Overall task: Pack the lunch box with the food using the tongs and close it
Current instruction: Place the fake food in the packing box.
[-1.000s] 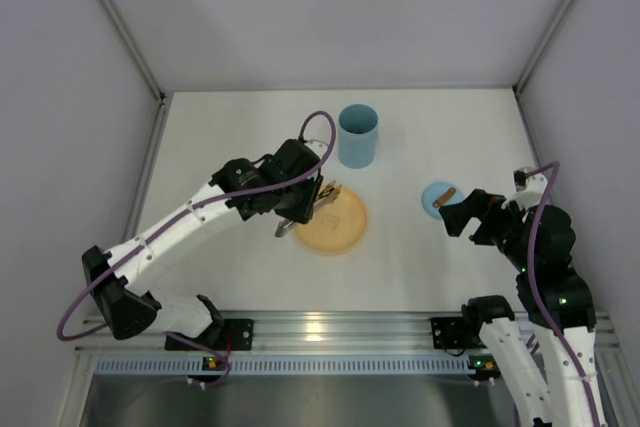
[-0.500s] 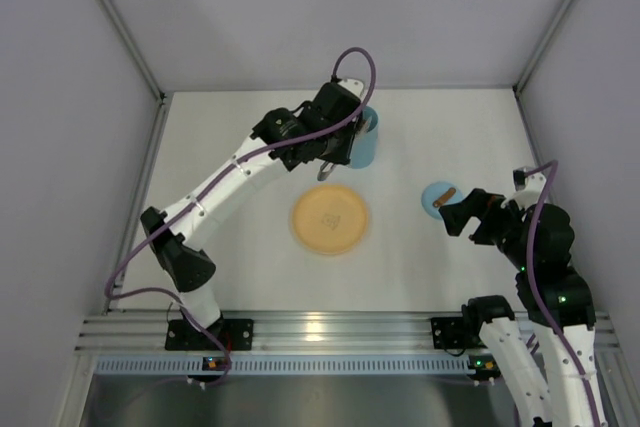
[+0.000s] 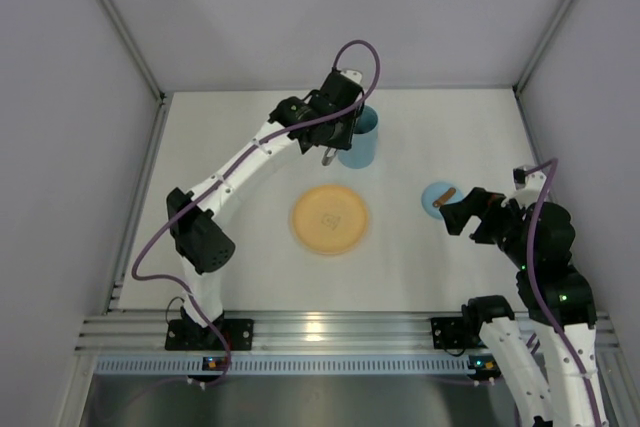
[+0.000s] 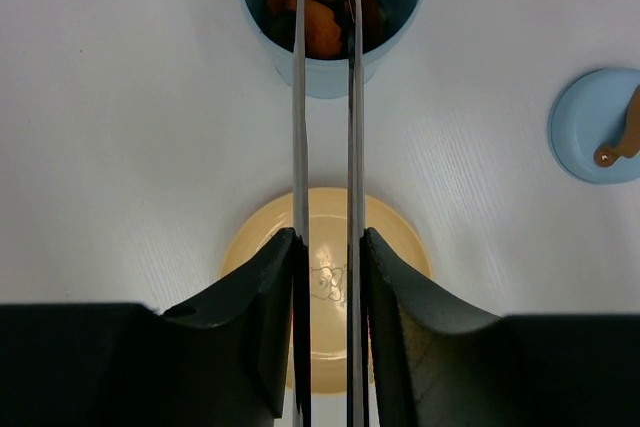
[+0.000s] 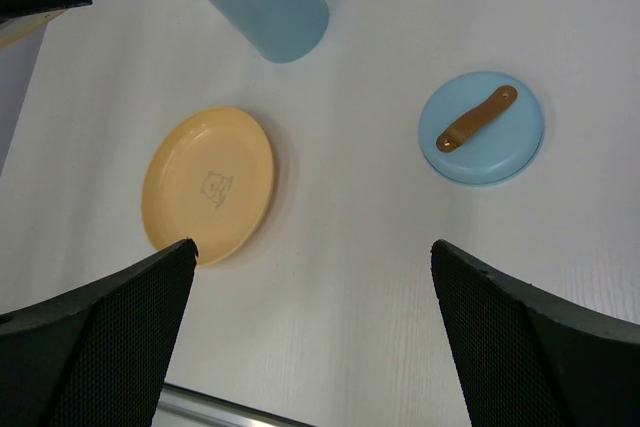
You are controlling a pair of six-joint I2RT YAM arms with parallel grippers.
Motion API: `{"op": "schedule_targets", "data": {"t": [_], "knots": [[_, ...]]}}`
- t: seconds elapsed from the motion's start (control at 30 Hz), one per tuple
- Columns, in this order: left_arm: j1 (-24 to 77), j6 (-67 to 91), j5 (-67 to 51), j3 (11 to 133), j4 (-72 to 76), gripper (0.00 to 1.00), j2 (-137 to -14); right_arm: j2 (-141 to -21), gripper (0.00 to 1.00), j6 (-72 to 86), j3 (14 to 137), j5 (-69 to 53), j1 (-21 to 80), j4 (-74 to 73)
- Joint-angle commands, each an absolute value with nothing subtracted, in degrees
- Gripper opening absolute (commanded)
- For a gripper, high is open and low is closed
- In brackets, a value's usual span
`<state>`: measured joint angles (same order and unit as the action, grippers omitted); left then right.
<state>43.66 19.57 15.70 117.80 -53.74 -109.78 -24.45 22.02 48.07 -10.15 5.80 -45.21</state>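
The lunch box (image 3: 358,135), upper-centre in the overhead view with food (image 4: 318,29) inside, is being entered lengthwise by the tongs (image 4: 354,147), which are being clamped nearly together by the left jaws. The lid (image 3: 436,197) is lying at right-centre beside the right jaws, being held wide open and empty.

Bright even light, faint soft shadows, glint along the tongs (image 4: 299,97)
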Motion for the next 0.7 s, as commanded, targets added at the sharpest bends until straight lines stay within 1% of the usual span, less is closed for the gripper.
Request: {"op": "schedule_targets", "data": {"t": [0.0,0.13,0.37,0.47,0.53,0.6,0.67], "knots": [[43.59,18.63,14.68,120.41,-49.13,0.36,-109.51,-24.79,0.99,21.01,50.19,-9.40,5.01,-45.79],[43.59,18.63,14.24,120.50,-49.57,0.40,-109.77,-24.52,0.99,21.09,50.19,-9.40,5.01,-45.88],[43.59,18.46,13.71,120.50,-49.75,0.51,-108.90,-24.26,1.00,21.36,49.92,-9.58,5.01,-45.88],[43.59,18.28,14.32,120.50,-49.92,0.51,-107.76,-24.08,0.99,21.36,49.83,-9.58,5.01,-45.97],[43.51,18.46,17.48,119.89,-49.49,0.50,-106.18,-24.08,0.99,21.36,49.83,-9.75,5.01,-45.97],[43.16,18.98,20.55,117.08,-48.17,0.51,-102.06,-24.00,0.99,21.36,49.92,-9.67,5.10,-46.05],[40.88,20.64,21.27,114.88,-46.94,0.52,-97.50,-23.91,1.00,21.27,49.83,-9.76,5.10,-46.05]]}}
